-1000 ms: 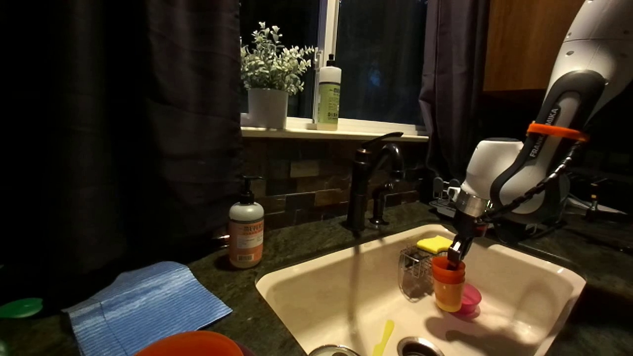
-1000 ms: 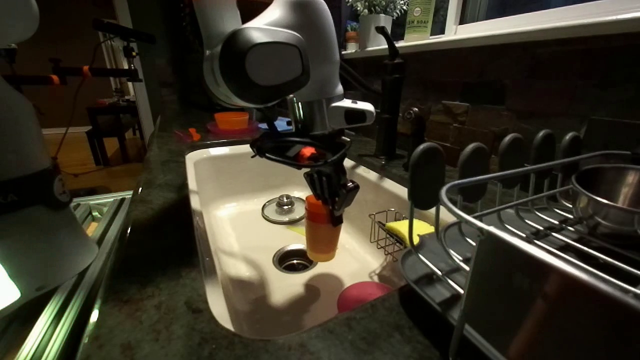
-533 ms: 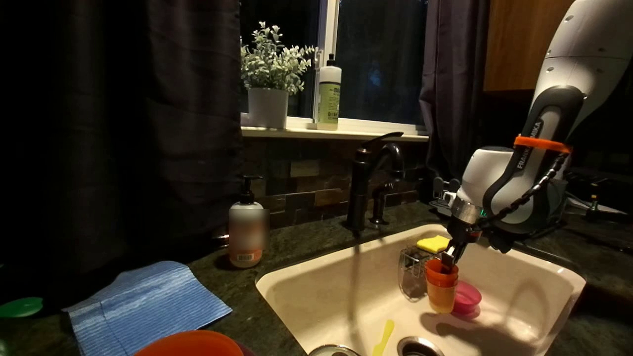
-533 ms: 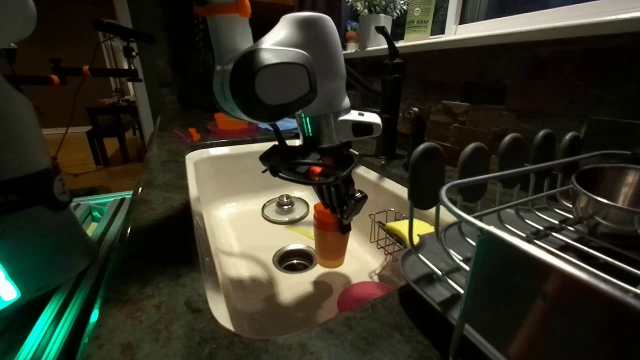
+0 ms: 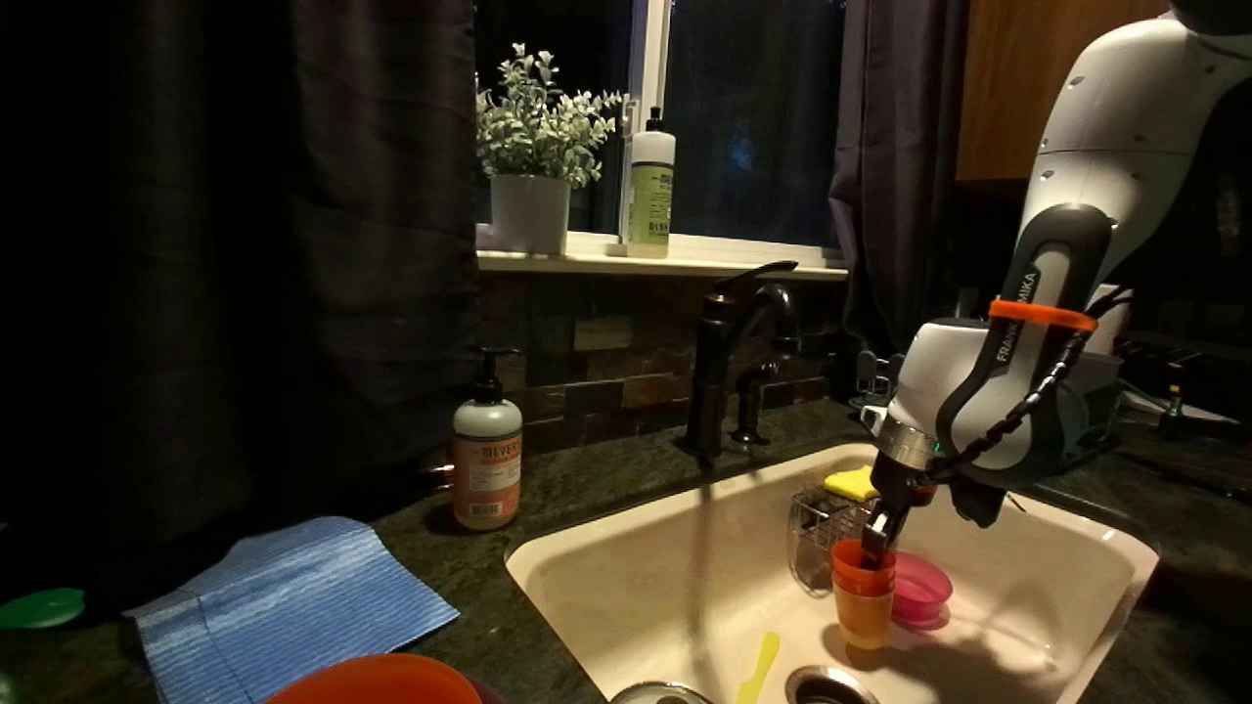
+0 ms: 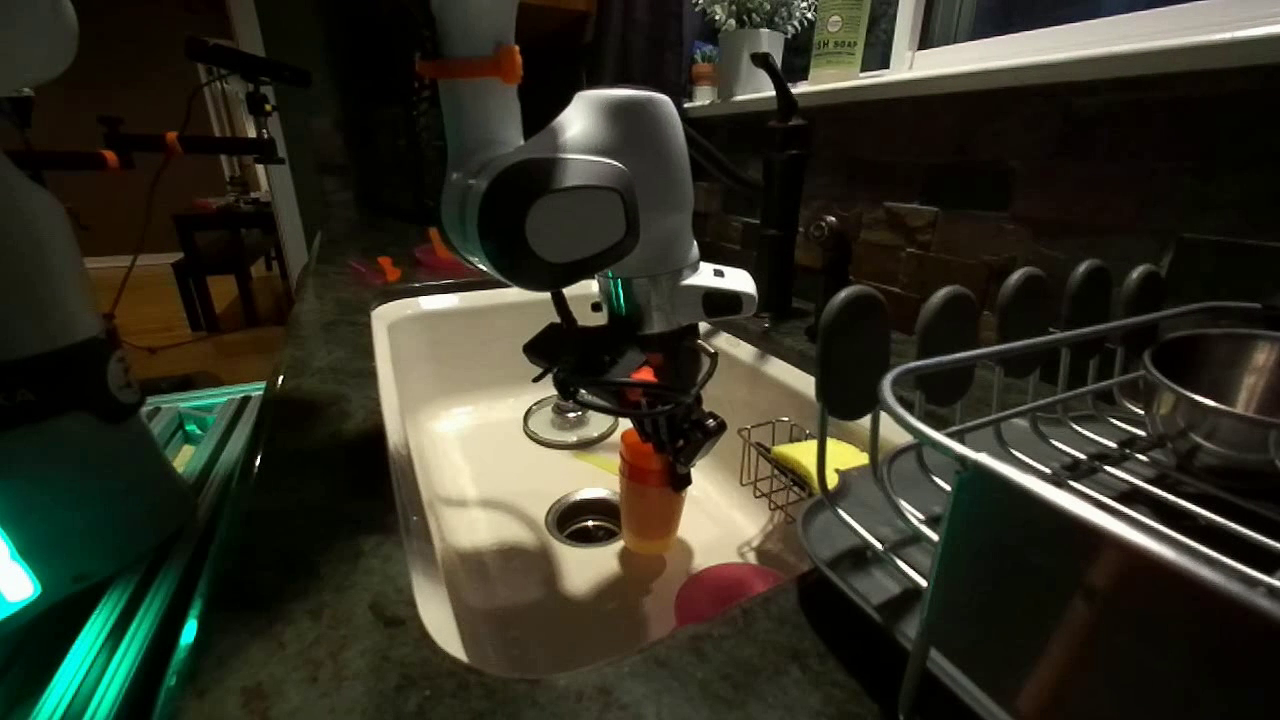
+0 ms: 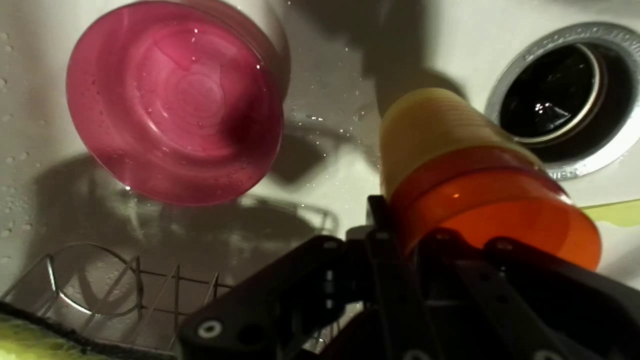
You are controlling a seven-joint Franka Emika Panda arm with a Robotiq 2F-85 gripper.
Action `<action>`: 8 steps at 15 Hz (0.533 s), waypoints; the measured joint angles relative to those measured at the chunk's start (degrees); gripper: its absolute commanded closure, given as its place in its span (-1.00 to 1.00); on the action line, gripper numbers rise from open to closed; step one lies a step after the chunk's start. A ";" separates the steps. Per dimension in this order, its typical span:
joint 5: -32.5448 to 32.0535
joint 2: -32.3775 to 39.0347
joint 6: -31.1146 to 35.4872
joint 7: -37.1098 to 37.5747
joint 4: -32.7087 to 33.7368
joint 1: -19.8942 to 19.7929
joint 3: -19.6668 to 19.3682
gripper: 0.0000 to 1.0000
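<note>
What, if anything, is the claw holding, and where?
The claw has the cup stack by its upper wall, at the rim: one jaw inside, one outside.

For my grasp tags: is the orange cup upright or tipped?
Roughly upright: clamped at the rim by the gripper, the orange cup has its mouth uppermost, narrower yellow end down, in both exterior views.

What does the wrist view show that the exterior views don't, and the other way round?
Only the wrist view: lettering around the sink drain and water droplets beside the pink bowl.
Only the exterior views: in both, the dark faucet, the dish soap bottle, the potted plant and the glass lid.
Shared by all: the gripper, shut on the nested cups, plus the sink drain, pink bowl and yellow sponge.
</note>
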 measured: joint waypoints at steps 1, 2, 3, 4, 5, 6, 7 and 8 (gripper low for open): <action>0.00 0.53 0.00 -0.32 0.57 -0.01 -0.04 0.96; 0.00 1.02 0.00 -0.60 1.09 -0.01 -0.05 0.96; 0.00 1.45 0.00 -0.81 1.58 -0.03 -0.05 0.96; 0.00 1.86 0.00 -0.97 2.03 -0.05 -0.05 0.96; 0.00 2.26 0.00 -1.16 2.41 -0.09 -0.05 0.96; 0.00 2.67 0.00 -1.38 2.76 -0.15 -0.02 0.96; 0.00 3.02 0.03 -1.54 3.01 -0.30 0.08 0.96; 0.00 3.40 0.04 -1.67 3.24 -0.58 0.31 0.96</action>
